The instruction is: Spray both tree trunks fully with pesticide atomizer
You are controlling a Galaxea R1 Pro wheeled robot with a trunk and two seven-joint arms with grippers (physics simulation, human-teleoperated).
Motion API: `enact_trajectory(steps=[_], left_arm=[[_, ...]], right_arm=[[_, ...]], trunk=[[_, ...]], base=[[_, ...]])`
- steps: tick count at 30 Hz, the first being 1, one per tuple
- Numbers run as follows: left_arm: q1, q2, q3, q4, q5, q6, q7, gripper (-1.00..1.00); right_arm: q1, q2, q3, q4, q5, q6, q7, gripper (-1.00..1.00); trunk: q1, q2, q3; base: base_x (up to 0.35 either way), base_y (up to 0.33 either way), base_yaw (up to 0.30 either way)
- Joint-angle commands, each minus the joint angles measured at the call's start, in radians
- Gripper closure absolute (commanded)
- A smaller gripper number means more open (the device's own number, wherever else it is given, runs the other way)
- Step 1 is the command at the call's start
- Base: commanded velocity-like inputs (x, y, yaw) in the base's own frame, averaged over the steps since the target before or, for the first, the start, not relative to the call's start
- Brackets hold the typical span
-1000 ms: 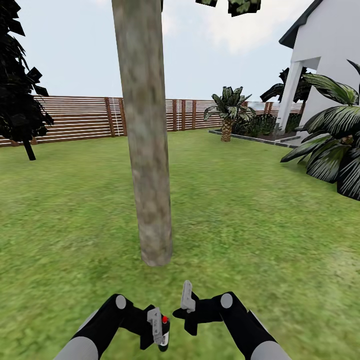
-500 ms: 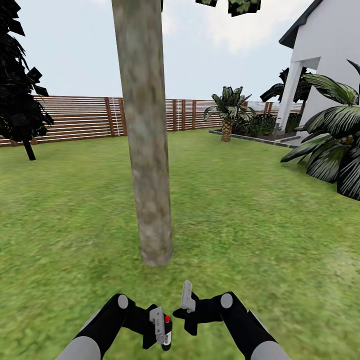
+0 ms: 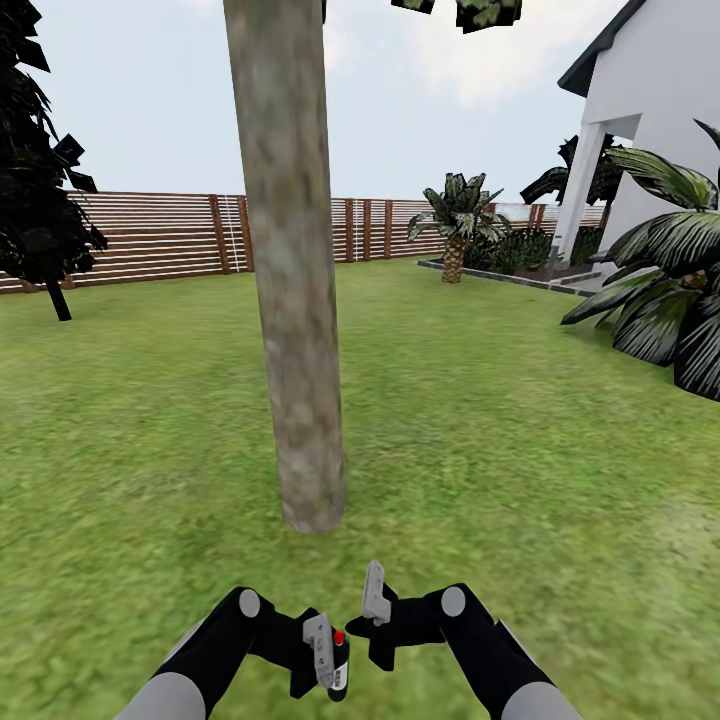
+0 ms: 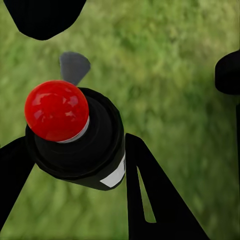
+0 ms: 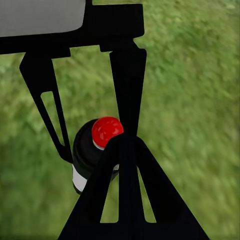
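The pesticide atomizer (image 3: 340,668), a small dark bottle with a red tip and a white band, stands upright in my left gripper (image 3: 331,655) low over the lawn. In the left wrist view the black fingers (image 4: 150,200) flank the atomizer (image 4: 80,145), shut on its body. The tree trunk (image 3: 292,300), thick and mottled grey-tan, rises from the grass straight ahead, a short way beyond both grippers. My right gripper (image 3: 373,598) is shut with nothing in it, just right of the atomizer. In the right wrist view its closed fingers (image 5: 125,200) point at the atomizer (image 5: 92,150).
Green lawn (image 3: 520,450) lies all around. A slatted brown fence (image 3: 160,235) runs along the back, with a dark-leaved tree (image 3: 40,200) at the far left. A short palm (image 3: 456,225), a white house (image 3: 660,120) and big fronds (image 3: 670,290) stand to the right.
My left gripper has shifted slightly right with the atomizer, closer to the right gripper. The right gripper and the view have stayed put.
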State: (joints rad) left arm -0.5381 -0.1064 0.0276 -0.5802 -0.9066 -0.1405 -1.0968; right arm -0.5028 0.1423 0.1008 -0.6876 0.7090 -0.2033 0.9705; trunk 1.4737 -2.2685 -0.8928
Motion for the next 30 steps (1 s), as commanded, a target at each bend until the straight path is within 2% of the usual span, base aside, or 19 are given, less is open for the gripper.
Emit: enact_trajectory(steps=[1,9,16,26,30], left_arm=[[0.000,-0.001,0.003,-0.001,-0.009,-0.011,-0.002,1.00],[-0.001,-0.001,0.005,-0.001,-0.007,-0.011,-0.002,1.00],[0.000,0.000,0.005,0.000,0.049,-0.015,-0.004,1.00],[0.000,0.000,0.004,0.001,0.053,-0.014,-0.003,1.00],[0.001,0.009,0.000,0.002,0.044,-0.011,-0.003,1.00]], right_arm=[[0.000,0.000,-0.001,-0.001,0.010,-0.008,0.000,1.00],[0.000,0.000,-0.001,-0.001,0.010,-0.008,0.000,1.00],[0.000,0.000,-0.001,-0.001,0.010,-0.008,-0.001,1.00],[0.000,0.000,-0.001,-0.001,0.010,-0.008,-0.001,1.00],[0.000,0.000,-0.001,-0.001,0.010,-0.008,0.000,1.00]], trunk=[[0.000,0.000,-0.001],[0.000,0.000,-0.001],[0.000,0.000,-0.001],[0.000,0.000,-0.001],[0.000,0.000,-0.001]], base=[[0.000,0.000,0.000],[0.000,0.000,0.000],[0.000,0.000,0.000],[0.000,0.000,0.000],[0.000,0.000,0.000]])
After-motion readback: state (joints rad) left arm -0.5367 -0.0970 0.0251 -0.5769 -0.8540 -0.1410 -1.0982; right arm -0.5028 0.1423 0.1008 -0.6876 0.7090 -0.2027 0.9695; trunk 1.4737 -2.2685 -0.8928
